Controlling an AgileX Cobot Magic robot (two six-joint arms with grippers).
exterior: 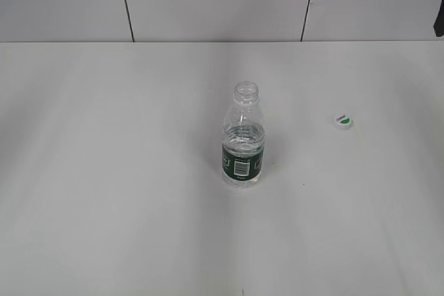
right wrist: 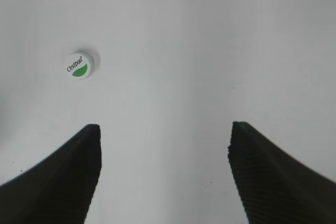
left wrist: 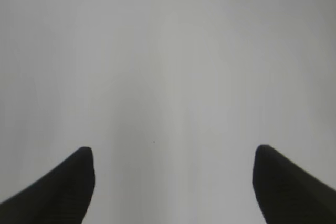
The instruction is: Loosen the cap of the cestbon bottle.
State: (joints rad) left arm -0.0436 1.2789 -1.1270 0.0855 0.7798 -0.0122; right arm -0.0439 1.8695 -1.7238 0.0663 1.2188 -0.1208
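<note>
We are seeing the cestbon bottle [exterior: 243, 136] standing upright near the middle of the white worktop [exterior: 104, 206], its long axis vertical and its open neck pointing up. The cap [exterior: 343, 121] is lying well apart on its right, green mark facing up. Nothing is standing between them. The left claw [left wrist: 173, 182] and the right claw [right wrist: 164, 174] are both hanging wide, holding nothing.

Clear bottle [exterior: 243, 140], dark green label; white cap [exterior: 343, 122], seemingly green-marked.

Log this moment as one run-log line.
cap: off, on table | cestbon bottle: upright, open | left gripper: open, empty | right gripper: open, empty
</note>
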